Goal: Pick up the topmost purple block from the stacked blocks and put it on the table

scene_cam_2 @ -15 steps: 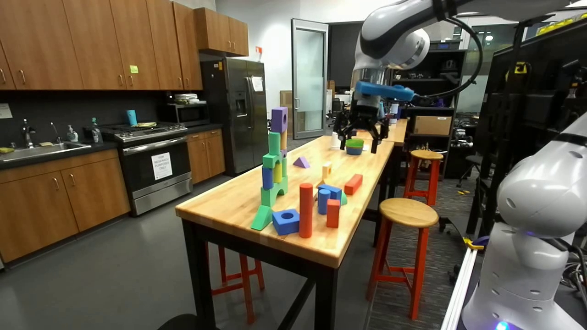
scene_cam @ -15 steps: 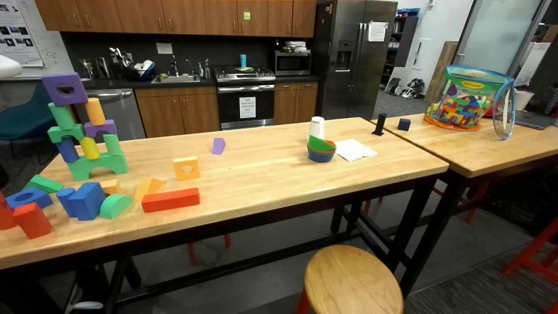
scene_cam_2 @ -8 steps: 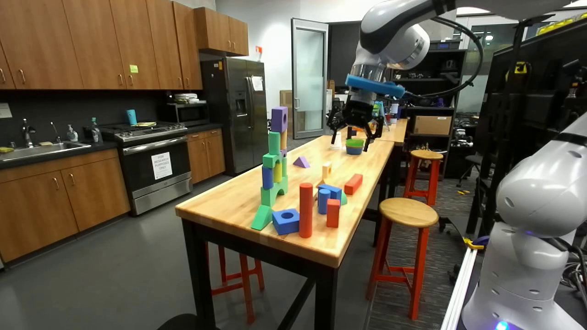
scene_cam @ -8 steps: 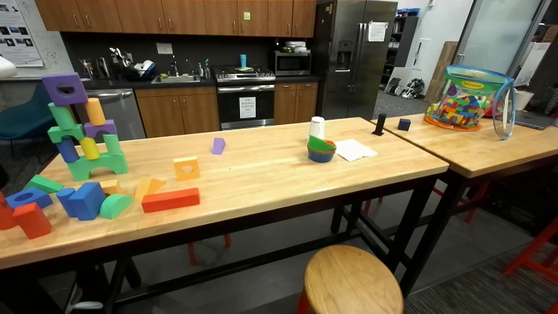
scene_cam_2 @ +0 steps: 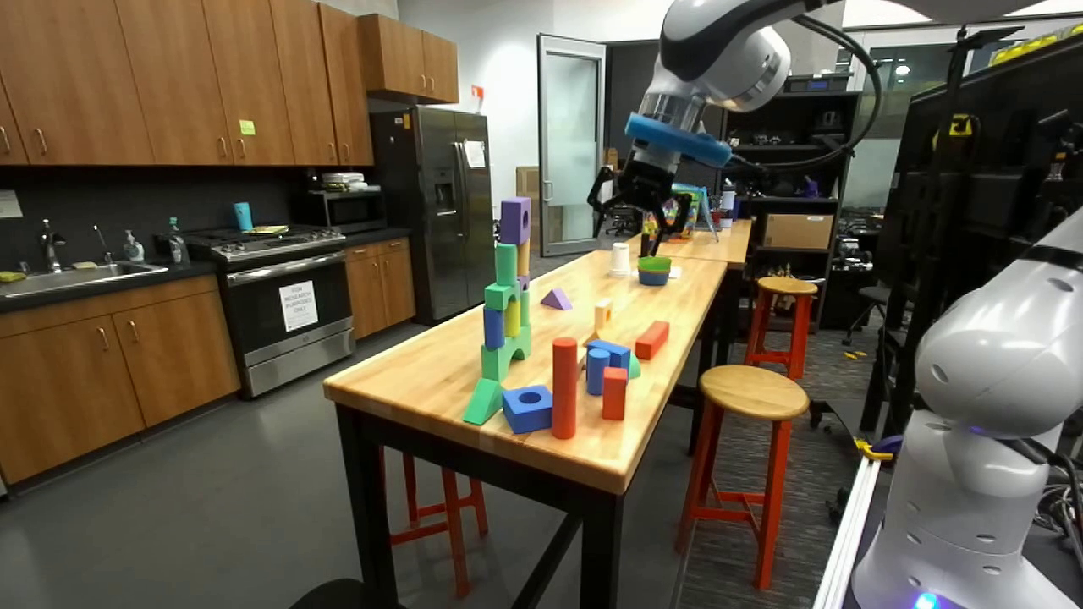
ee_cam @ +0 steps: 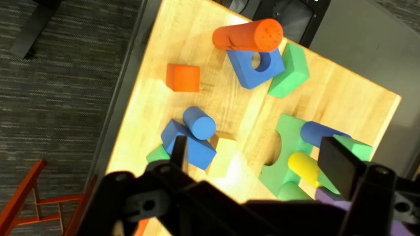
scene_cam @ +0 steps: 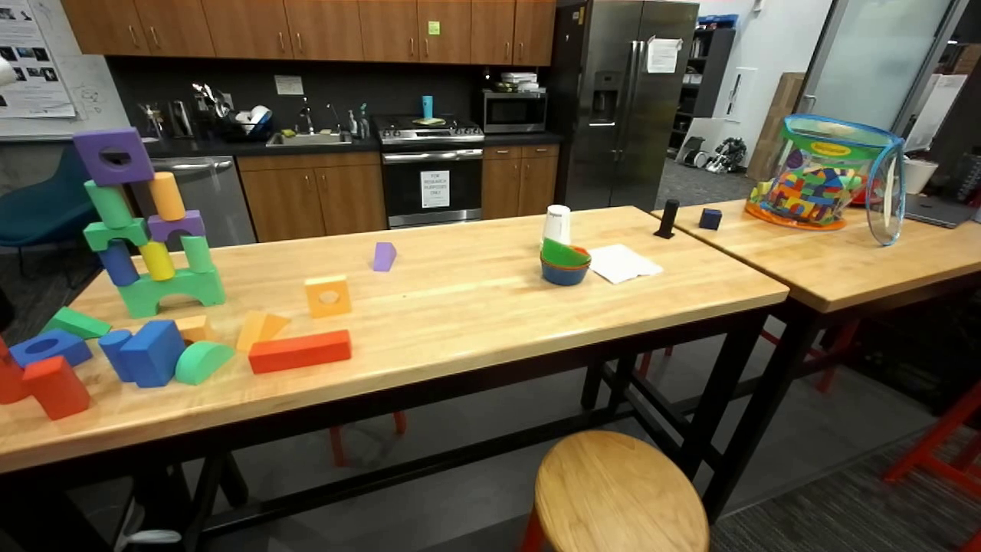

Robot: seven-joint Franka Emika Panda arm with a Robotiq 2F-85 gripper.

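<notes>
The topmost purple block (scene_cam: 142,162) has a round hole and sits on top of the stacked blocks (scene_cam: 172,290), at the left in an exterior view. In an exterior view the purple block (scene_cam_2: 513,222) also tops the tower (scene_cam_2: 501,331). My gripper (scene_cam_2: 627,242) is open and empty, tilted, in the air above the table (scene_cam_2: 423,365), to the right of the tower in that picture. In the wrist view the gripper (ee_cam: 257,149) has its fingers wide apart. The tower (ee_cam: 280,164) shows partly behind one finger. Purple surfaces at the lower right are partly hidden.
Loose blocks lie near the tower: a tall red cylinder (scene_cam_2: 564,389), a blue block with a hole (scene_cam_2: 518,414), a red bar (scene_cam: 300,353), an orange block (scene_cam: 316,308) and a lilac wedge (scene_cam: 383,257). Bowls (scene_cam: 563,273) and a white cup (scene_cam: 557,224) stand farther along.
In an exterior view my gripper has moved left and slightly up, closer to the tower in the picture, and has tilted more. It stays open. The blocks have not moved.
</notes>
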